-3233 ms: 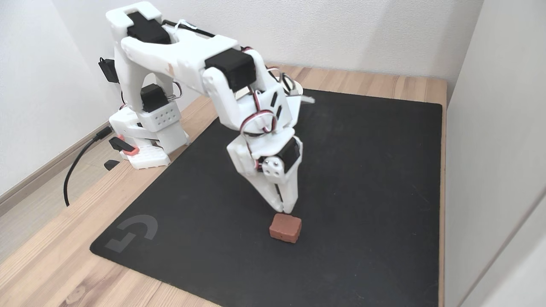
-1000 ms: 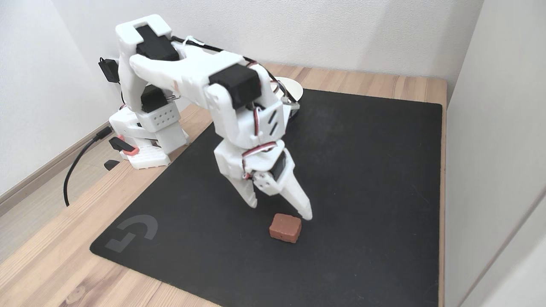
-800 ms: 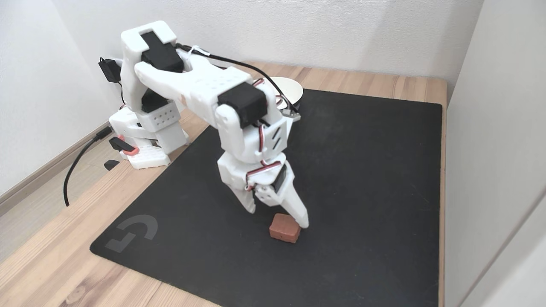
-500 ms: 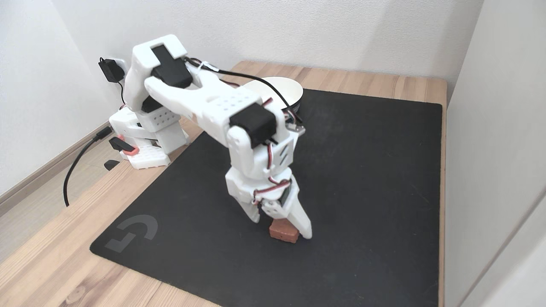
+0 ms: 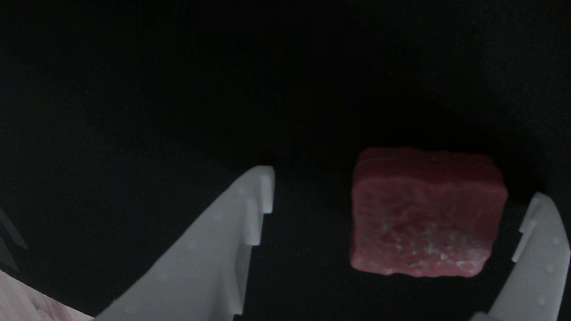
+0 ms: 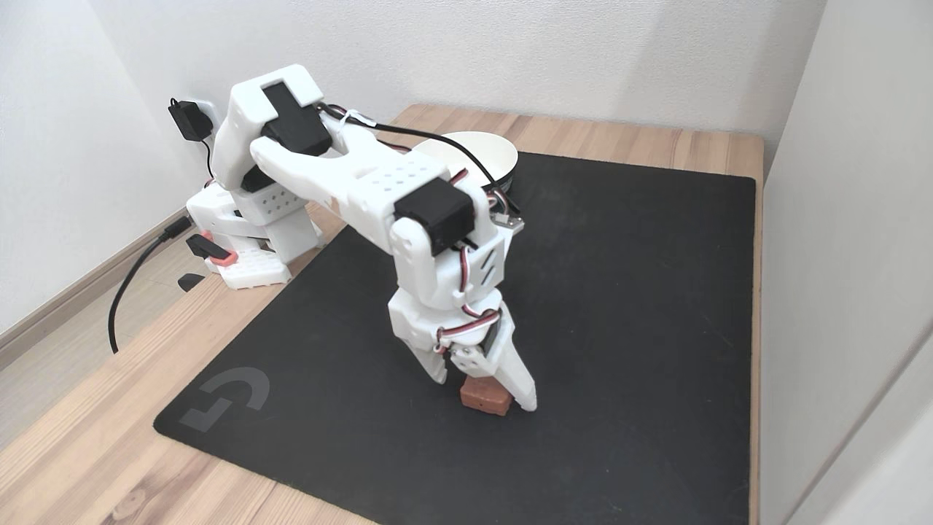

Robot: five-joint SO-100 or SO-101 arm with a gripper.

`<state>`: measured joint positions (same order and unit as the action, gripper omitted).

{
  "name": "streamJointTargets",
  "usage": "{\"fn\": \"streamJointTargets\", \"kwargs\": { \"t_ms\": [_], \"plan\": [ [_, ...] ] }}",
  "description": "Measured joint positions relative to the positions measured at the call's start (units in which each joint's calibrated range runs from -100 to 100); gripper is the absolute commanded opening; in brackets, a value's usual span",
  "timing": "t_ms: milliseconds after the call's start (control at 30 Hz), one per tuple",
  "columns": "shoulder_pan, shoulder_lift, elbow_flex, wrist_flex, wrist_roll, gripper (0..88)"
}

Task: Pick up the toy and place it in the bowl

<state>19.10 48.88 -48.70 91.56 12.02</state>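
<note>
The toy (image 6: 482, 398) is a small red block lying on the black mat (image 6: 627, 313), near its front middle in the fixed view. My gripper (image 6: 484, 391) is open and lowered over it, one white finger on each side. In the other view the toy (image 5: 426, 218) shows its rough whitish-mottled face. It lies between the fingers of the gripper (image 5: 400, 189), close to the right finger (image 5: 542, 249) and with a wider gap to the left finger (image 5: 223, 249). The white bowl (image 6: 503, 149) stands at the mat's far edge, partly hidden behind my arm.
The arm's base (image 6: 248, 240) stands on the wooden table (image 6: 87, 452) left of the mat, with a black cable (image 6: 131, 277) trailing off it. A pale wall panel (image 6: 853, 255) runs along the table's right edge. White walls close the back and the left.
The gripper, shut above the toy 3.2 s ago, has opened and come down forward. Its fingers now stand on both sides of the toy. The toy has not moved.
</note>
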Motion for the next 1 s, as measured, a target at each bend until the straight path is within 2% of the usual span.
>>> {"fn": "streamJointTargets", "kwargs": {
  "t_ms": [133, 200, 633, 1000],
  "plan": [
    [0.0, 0.0, 0.0, -0.17, 0.0, 36.1],
    [0.0, 0.0, 0.0, -0.17, 0.0, 29.6],
    [0.0, 0.0, -1.42, -4.56, 0.0, 3.2],
    [-0.08, 0.08, -1.61, -4.56, 0.0, 2.4]
  ]
}}
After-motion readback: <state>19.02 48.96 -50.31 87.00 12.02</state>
